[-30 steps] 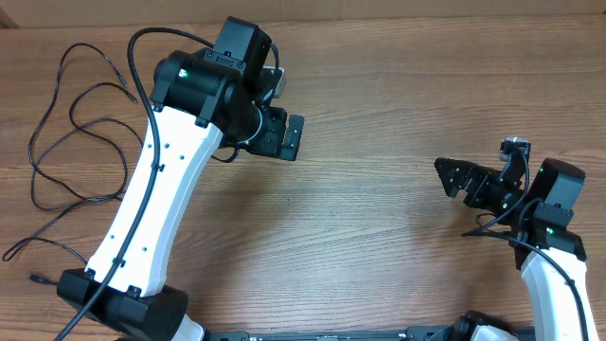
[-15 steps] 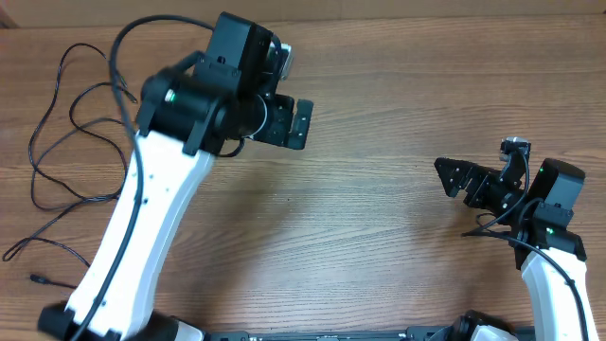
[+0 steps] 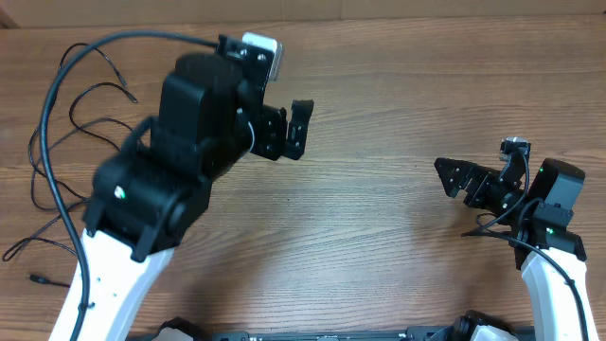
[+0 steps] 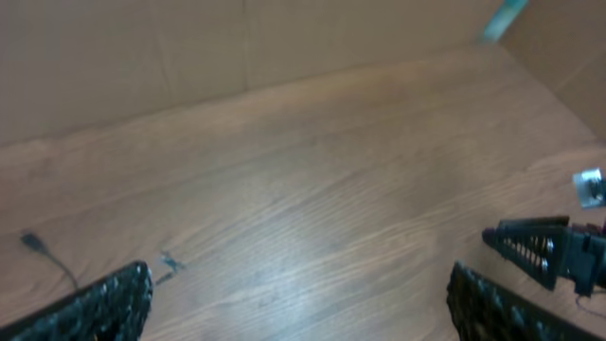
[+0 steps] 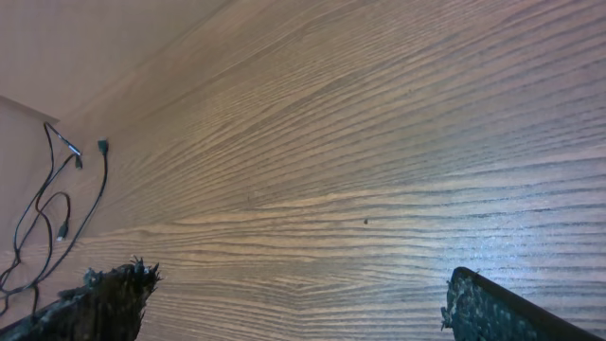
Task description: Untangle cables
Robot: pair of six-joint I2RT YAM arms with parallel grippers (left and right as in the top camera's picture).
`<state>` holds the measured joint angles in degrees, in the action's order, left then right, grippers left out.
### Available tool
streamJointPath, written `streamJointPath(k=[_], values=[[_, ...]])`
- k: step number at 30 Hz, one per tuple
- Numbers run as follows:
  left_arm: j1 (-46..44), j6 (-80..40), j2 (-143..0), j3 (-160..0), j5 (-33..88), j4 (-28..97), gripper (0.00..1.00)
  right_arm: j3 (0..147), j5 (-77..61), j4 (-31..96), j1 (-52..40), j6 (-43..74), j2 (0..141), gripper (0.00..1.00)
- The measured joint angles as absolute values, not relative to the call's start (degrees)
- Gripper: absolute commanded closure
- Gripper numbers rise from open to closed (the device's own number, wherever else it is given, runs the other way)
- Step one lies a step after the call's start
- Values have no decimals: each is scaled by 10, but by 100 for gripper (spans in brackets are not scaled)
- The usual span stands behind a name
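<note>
The cables (image 3: 32, 175) are thin black cords lying in loose loops at the table's left edge, with one plug end (image 3: 36, 280) near the front left. My left gripper (image 3: 290, 131) is open and empty, raised over the table's middle back, well right of the cables. The left wrist view shows its fingers (image 4: 298, 313) wide apart over bare wood, with one cable end (image 4: 34, 243) at the far left. My right gripper (image 3: 460, 178) is open and empty at the right. The right wrist view (image 5: 294, 308) shows the cables (image 5: 47, 194) far off at the left.
The left arm's thick black cable (image 3: 49, 133) arcs over the thin cords in the overhead view. A brown cardboard wall (image 4: 189, 47) runs along the table's back. The right gripper (image 4: 544, 254) shows in the left wrist view.
My left arm has risen toward the overhead camera and swung, now covering more of the table's left. Its gripper stays open and shifted slightly right. The right arm has not moved.
</note>
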<state>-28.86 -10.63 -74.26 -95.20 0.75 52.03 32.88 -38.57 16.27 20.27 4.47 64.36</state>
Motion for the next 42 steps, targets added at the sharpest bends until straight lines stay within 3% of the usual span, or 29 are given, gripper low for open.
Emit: streamJointPath(k=[9,21,36,42], values=[[-278,-108,-536,-621,17,224,0,329,-386,163,203,45,644,0],[-137,-108,-231,-254,101,-87,0,329,-385,163,203,45,644,0],[-64,-140,-58,-40,112,-121,1,329,-386,163,203,45,644,0],[-47,-168,-12,-5,109,-43,0,329,-385,163,203,45,644,0]])
